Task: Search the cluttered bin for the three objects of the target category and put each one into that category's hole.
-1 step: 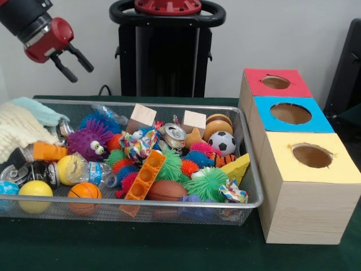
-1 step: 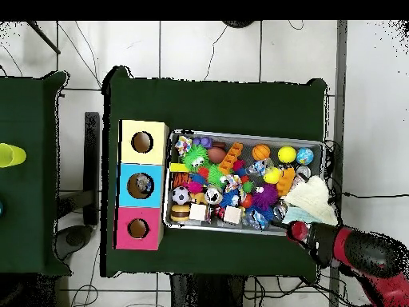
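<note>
Silver wire mesh forms a long bin (image 1: pixel 248 164) on a dark green table (image 1: pixel 169 248), packed with small toys. In the front view, the red and black gripper (image 1: pixel 72 63) hangs in the air at about ten o'clock from the bin's middle, above and beyond its left end. Its two black fingers (image 1: pixel 63 69) are spread apart and hold nothing.

Inside the bin, a cream knitted cloth (image 1: pixel 17 130) lies heaped at nine o'clock, with a purple spiky toy with eyes (image 1: pixel 90 140) just beside it. Near the front rim at seven o'clock sit a yellow ball (image 1: pixel 35 189) and a small basketball (image 1: pixel 84 191). An orange perforated block (image 1: pixel 145 175) leans across the centre, among green and orange spiky balls. A drink can (image 1: pixel 175 134) rests near twelve o'clock, between two pale wooden blocks (image 1: pixel 141 116). A small soccer ball (image 1: pixel 222 143) lies at two o'clock, with a toy hamburger touching it from behind.

At three o'clock from the bin stands a row of three wooden boxes, each with a round hole on top: the yellow-topped box (image 1: pixel 309 169) nearest, the blue-topped box (image 1: pixel 290 116) in the middle, the red-topped box (image 1: pixel 275 83) farthest. The pictures do not tell which category is the target.

In the overhead view, the gripper (image 2: pixel 299 232) sits at the bin's corner beside the cloth.
</note>
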